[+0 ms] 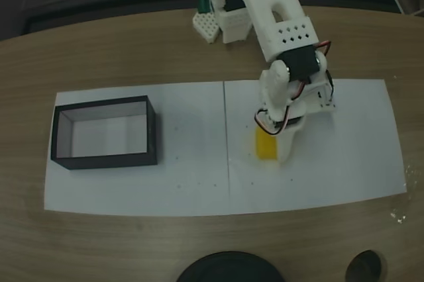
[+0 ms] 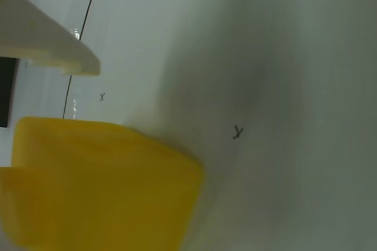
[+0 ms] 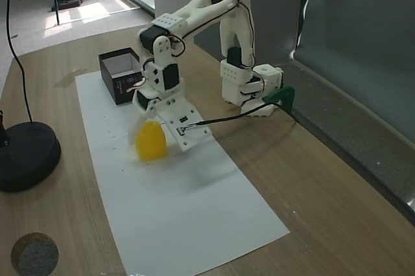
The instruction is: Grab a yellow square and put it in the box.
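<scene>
The gripper [image 1: 270, 151] is lowered onto the white paper sheet [image 1: 331, 163] right of the sheet's centre line in a fixed view, with the yellow square [image 1: 267, 145] at its tip. In the wrist view the yellow square [image 2: 100, 186] is seen close below a white finger [image 2: 47, 45]; the jaws are closing but are not yet clenched on it. The box [image 1: 152, 126] is set well apart, at the left end of the sheet.
</scene>
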Available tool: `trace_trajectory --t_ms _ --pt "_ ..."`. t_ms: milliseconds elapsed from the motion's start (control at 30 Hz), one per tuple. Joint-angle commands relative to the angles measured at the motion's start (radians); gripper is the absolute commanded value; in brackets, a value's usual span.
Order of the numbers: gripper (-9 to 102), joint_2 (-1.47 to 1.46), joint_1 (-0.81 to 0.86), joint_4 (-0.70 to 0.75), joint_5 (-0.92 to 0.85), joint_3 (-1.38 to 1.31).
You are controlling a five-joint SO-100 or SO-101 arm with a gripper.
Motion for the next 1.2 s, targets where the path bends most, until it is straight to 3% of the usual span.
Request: trace_trajectory --t_ms 0,100,200,300,433,567,833,1167 --pt "21 0.008 -0.002 0.011 -0.002 -0.041" --pt "8 0.006 -0.002 0.014 0.0 -0.066" --pt "9 0.009 0.003 0.041 0.0 -0.126" --pt "9 0.046 0.046 0.156 -0.002 -0.301" --pt "9 0.143 0.181 0.313 -0.052 -0.65" --pt "9 0.198 0.422 0.4 -0.156 -0.927" --pt "9 0.13 0.933 0.396 -0.298 -0.948" --pt "9 -0.156 1.071 0.396 -0.33 -0.951"
